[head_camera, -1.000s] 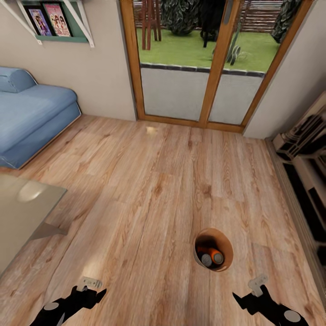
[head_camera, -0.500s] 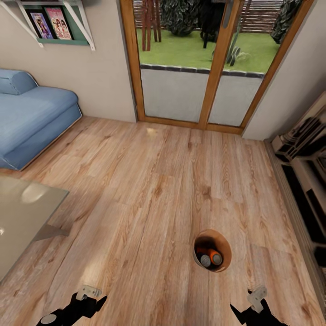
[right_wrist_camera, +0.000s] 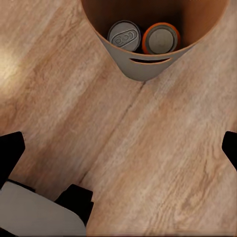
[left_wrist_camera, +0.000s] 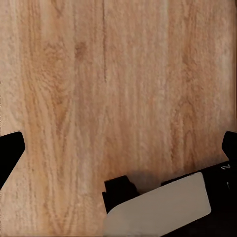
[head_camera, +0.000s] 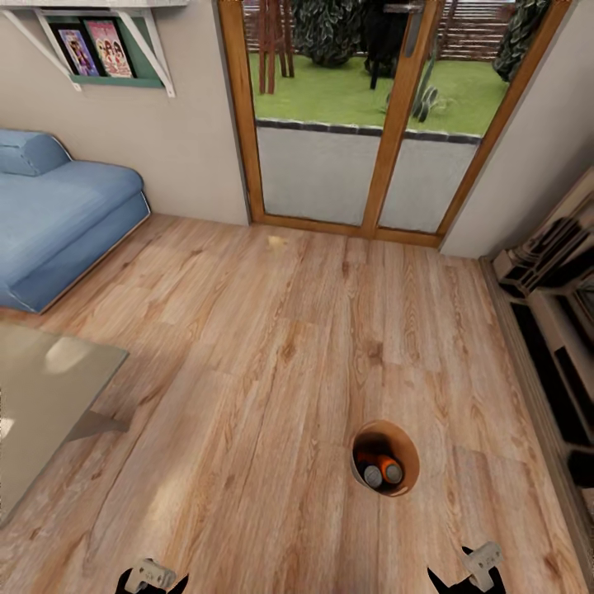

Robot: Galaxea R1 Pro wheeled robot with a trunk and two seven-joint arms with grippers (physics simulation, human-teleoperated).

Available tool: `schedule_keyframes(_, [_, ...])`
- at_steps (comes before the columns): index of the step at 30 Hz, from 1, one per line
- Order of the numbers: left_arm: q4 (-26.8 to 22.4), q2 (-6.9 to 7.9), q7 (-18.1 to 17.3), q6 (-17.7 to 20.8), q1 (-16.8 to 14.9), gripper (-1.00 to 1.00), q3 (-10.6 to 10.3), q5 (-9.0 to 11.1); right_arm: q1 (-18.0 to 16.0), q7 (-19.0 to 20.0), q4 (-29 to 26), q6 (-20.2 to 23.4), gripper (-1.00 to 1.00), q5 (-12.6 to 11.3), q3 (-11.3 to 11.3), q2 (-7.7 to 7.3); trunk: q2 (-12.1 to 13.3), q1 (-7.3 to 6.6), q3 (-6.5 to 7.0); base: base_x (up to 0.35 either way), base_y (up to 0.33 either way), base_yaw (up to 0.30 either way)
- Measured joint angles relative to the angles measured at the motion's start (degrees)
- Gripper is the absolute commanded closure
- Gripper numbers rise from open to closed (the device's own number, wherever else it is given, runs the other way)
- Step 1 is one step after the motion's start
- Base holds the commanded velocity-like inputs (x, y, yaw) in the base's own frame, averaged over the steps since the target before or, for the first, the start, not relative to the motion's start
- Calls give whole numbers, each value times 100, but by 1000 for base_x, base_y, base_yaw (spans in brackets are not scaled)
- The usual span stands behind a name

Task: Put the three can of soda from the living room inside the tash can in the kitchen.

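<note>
Soda cans (right_wrist_camera: 143, 38) sit in the trash can (right_wrist_camera: 143, 66); both tools spread wide, empty.

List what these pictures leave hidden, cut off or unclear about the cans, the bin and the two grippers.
- Cans: two silver tops show in the bin; its wall hides their bodies, and a third can cannot be confirmed.
- Bin: cut off by the right wrist picture's edge.
- Left gripper and right gripper: cut by the head picture's lower edge, but the wrist pictures show both open.
</note>
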Motion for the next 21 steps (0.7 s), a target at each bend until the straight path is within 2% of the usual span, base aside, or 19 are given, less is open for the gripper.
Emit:
schedule_keyframes(8, [2, 4, 0, -212, 115, -100, 1, 0, 0, 0, 28, -8, -100, -1, -25, -3, 321, -176, 144, 0, 0, 0])
schedule_keyframes(21, [2, 5, 0, -284, 135, -100, 1, 6, 6, 0, 30, -24, -100, 6, -29, -7, 842, -461, 377, 0, 0, 0])
